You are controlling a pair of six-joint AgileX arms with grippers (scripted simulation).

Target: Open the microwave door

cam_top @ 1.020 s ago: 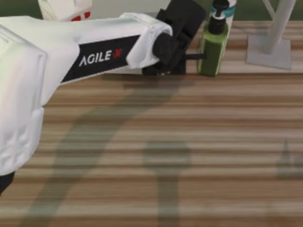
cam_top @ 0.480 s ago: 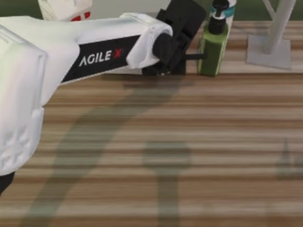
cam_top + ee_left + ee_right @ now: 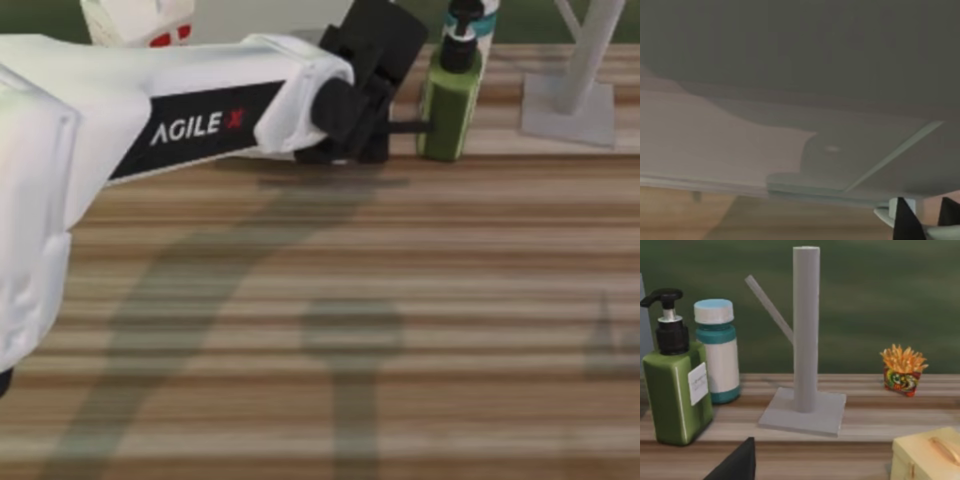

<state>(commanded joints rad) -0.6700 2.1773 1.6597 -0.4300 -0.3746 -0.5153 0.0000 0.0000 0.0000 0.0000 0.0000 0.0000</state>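
Note:
The microwave (image 3: 800, 55) fills the left wrist view as a close grey surface. In the top view my left arm covers it, apart from a pale strip (image 3: 255, 15) at the far edge. The microwave door (image 3: 865, 150) shows as a lighter grey panel with a pale lower edge. Its slim white handle (image 3: 907, 207) lies between the black fingertips of my left gripper (image 3: 924, 220), which is shut on it. From above, the left gripper (image 3: 365, 105) sits at the table's far side, just left of a green bottle. My right gripper (image 3: 740, 465) is parked, out of the top view.
A green pump bottle (image 3: 450, 100) stands close to the right of the left gripper, with a white and teal bottle (image 3: 717, 350) behind it. A grey stand (image 3: 570, 95) is at the far right. Also there: a white carton (image 3: 140, 20), fries (image 3: 902, 370) and a yellow box (image 3: 927, 455).
My left arm has swung a little to the left and its wrist has turned slightly, with the gripper still at the handle. The other objects have not moved.

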